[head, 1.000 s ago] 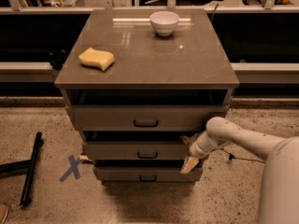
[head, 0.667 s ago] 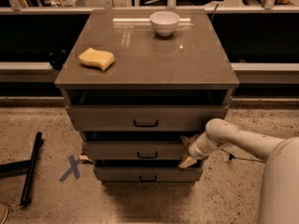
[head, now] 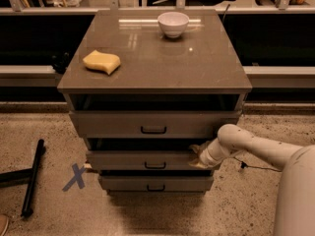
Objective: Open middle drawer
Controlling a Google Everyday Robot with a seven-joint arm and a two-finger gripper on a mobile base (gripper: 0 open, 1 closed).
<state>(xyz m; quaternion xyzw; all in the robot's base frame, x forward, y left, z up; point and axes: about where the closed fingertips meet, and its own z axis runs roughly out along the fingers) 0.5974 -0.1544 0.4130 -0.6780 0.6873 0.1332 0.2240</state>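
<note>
Floor, near left: a blue tape cross (head: 75, 176) and a black pole (head: 32, 178) lie well apart from the cabinet's right side, where the work is.
Lowest drawer (head: 155, 182): a slim front, directly below the one we want.
Gripper (head: 198, 157): it is at the right end of the middle drawer's front, reaching in from the right on the white arm (head: 256, 149). We cannot tell whether it is clenched or released.
Risk: the gripper sits at the drawer's edge, not at the handle. We judge a pull from here could slip off, or drag the drawer crooked until it binds.
Second risk: working so near the lowest drawer could shift that one instead.
Middle drawer (head: 142, 160): second of three, with a grey-brown flat front and a small black loop handle (head: 155, 165) at its centre. A dark gap shows above the front, and we judge it barely out, if at all.
Top drawer (head: 152, 123): a taller front, standing forward of the middle one.
Cabinet top (head: 197, 68): a yellow sponge (head: 101, 62) at left and a white bowl (head: 173, 23) near the far edge.
</note>
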